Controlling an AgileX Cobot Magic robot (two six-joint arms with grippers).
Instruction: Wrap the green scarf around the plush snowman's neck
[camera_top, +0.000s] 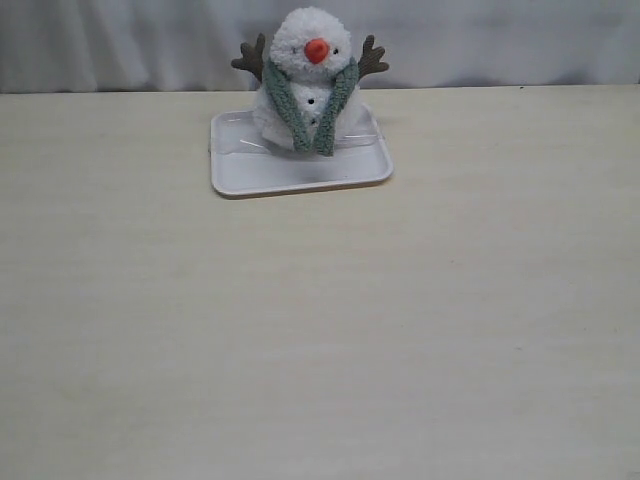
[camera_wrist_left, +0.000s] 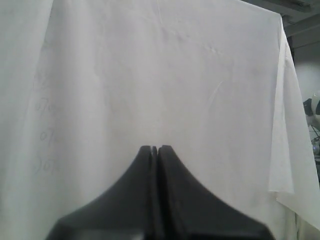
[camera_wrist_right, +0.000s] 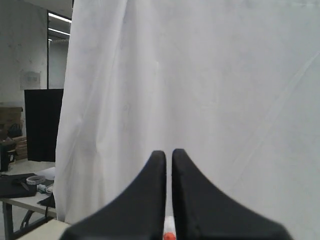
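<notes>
Green scarf (camera_top: 284, 105) hangs around the neck (camera_top: 312, 74) of the plush snowman (camera_top: 305, 35), with both ends running down the front of its body and meeting low. The snowman sits upright at the back of a white tray (camera_top: 300, 178) on the far middle of the pale table (camera_top: 320, 330). Both arms appear only in their own wrist views. The left gripper (camera_wrist_left: 156, 148) points level at a white curtain (camera_wrist_left: 150, 75), its black jaws pressed together on nothing. The right gripper (camera_wrist_right: 168, 152) faces the same cloth, clenched to a thin slit and empty.
</notes>
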